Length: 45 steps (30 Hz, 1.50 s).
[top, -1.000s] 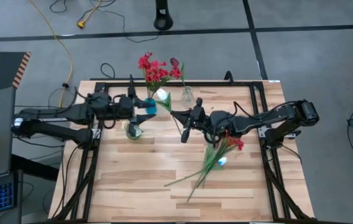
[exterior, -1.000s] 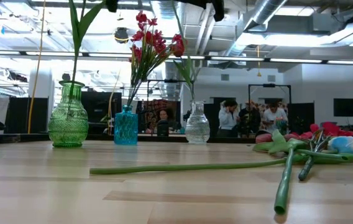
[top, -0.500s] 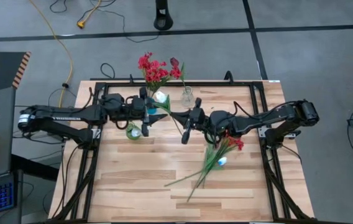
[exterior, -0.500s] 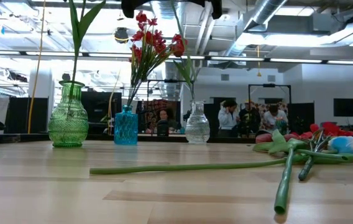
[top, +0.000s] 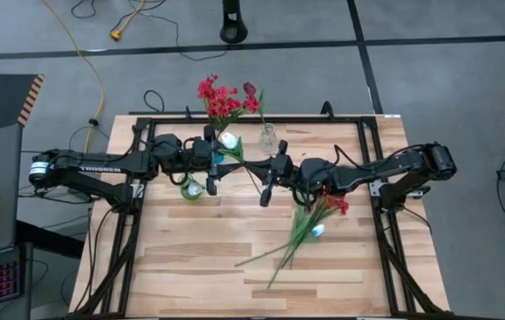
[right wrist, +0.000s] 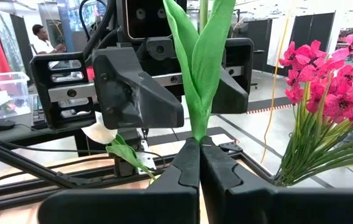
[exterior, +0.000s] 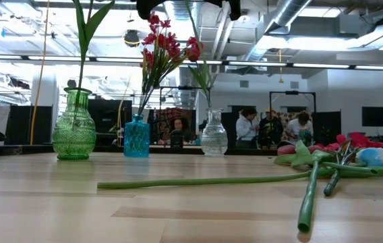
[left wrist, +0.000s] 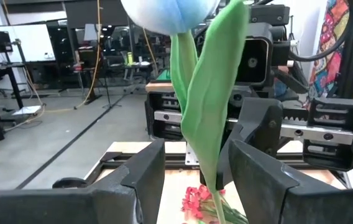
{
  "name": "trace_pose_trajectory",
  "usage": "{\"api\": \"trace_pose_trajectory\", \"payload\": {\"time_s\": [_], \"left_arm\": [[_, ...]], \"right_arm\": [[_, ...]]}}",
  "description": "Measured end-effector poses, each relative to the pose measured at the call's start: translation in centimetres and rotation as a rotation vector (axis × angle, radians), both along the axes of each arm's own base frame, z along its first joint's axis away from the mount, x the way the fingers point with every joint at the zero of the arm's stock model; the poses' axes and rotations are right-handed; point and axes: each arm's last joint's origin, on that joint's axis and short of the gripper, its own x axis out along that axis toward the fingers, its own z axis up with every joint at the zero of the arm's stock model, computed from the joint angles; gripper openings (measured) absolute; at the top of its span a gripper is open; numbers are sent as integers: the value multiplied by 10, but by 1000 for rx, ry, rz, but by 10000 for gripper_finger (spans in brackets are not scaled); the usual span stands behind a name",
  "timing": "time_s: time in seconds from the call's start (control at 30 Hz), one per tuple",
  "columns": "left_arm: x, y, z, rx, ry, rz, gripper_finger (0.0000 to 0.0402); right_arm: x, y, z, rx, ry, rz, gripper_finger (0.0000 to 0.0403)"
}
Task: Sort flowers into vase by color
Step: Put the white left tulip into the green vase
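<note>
The right gripper is clamped shut on the white tulip's thin, bendy stem above the table, best gripped low

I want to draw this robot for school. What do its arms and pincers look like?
Both arms are dark, almost black, built from long thin tubes with chunky joints. The left arm has white lettering along its side. The right arm has a bit of black wiring near its wrist. Each pincer, left and right, has two blocky, matte black fingers with slanted faces.
</note>
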Motion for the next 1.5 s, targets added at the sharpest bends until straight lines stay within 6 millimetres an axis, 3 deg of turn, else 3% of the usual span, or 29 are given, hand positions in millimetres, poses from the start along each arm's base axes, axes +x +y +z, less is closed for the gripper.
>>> {"api": "trace_pose_trajectory", "payload": {"time_s": [0.53,0.8,1.03,1.27,1.5], "left_arm": [[0,0,0,29,2,1,25],[0,0,0,43,4,1,9],[-3,0,3,34,-5,7,8],[-31,-3,21,24,-28,9,7],[-78,-8,42,15,-21,44,7]], "right_arm": [[0,-1,0,1,0,-3,39],[0,-1,0,2,0,-6,60],[0,0,0,3,-1,-5,114],[0,0,0,2,5,-6,177],[0,0,-4,-4,47,-6,199]]}}
